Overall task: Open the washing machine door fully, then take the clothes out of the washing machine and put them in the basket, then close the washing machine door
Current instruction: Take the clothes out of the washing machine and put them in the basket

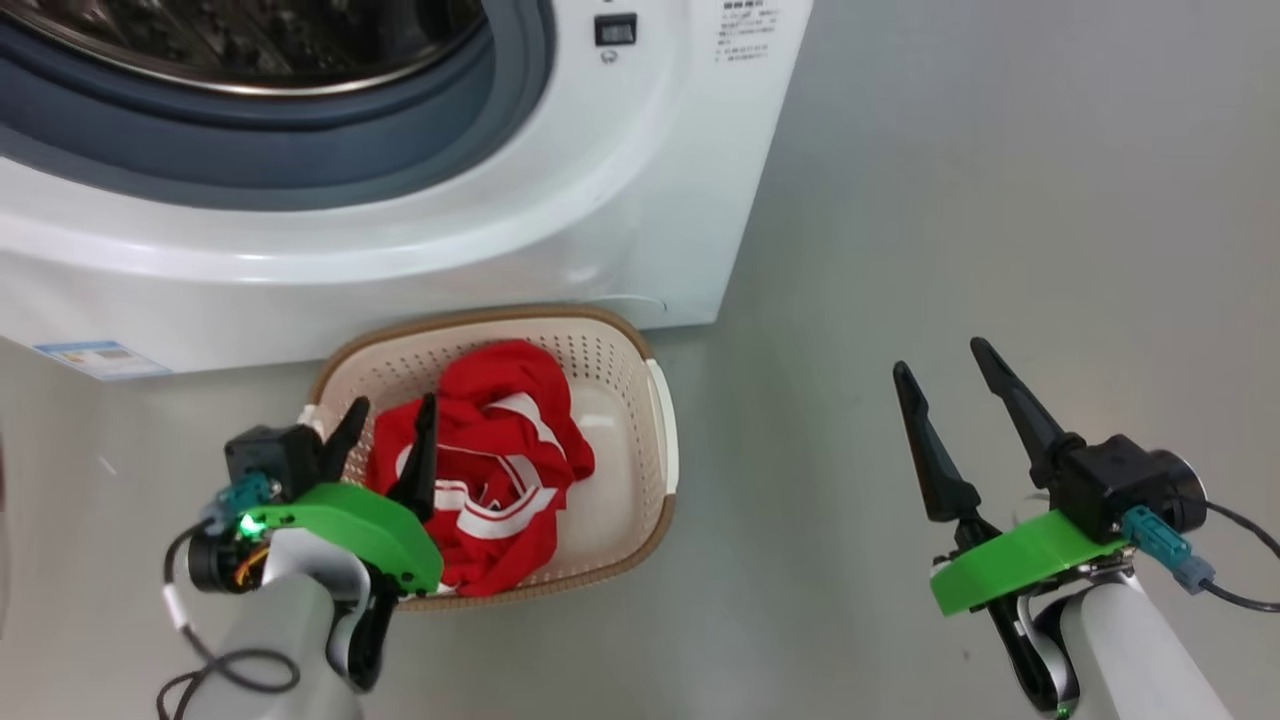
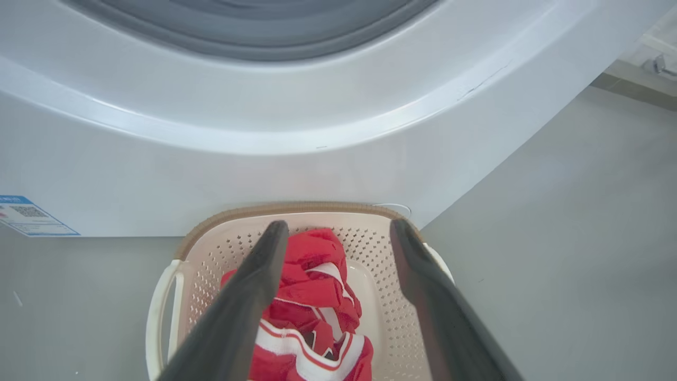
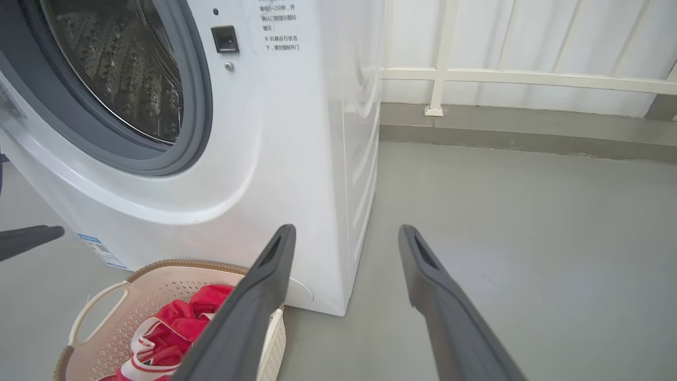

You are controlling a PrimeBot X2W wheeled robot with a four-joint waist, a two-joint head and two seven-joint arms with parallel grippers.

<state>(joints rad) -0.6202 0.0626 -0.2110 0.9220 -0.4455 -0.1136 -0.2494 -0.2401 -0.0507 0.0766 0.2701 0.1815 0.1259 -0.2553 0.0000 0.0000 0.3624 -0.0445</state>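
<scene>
On the grey floor [image 1: 950, 200], clothes [image 1: 500, 440] lie in the basket [image 1: 655, 420]; left tool [image 1: 395, 400] above and right tool [image 1: 939, 356] both spread apart

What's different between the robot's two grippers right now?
The left gripper hangs above the basket, fingers over the red clothes; the right gripper hangs over bare floor, apart from the basket. The left gripper faces the washing machine front; the right gripper points past its corner. Both are open and empty.

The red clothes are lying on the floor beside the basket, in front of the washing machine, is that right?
Not quite: the clothes lie inside the basket, not on the floor beside it, in front of the washing machine. The head view shows it.
</scene>
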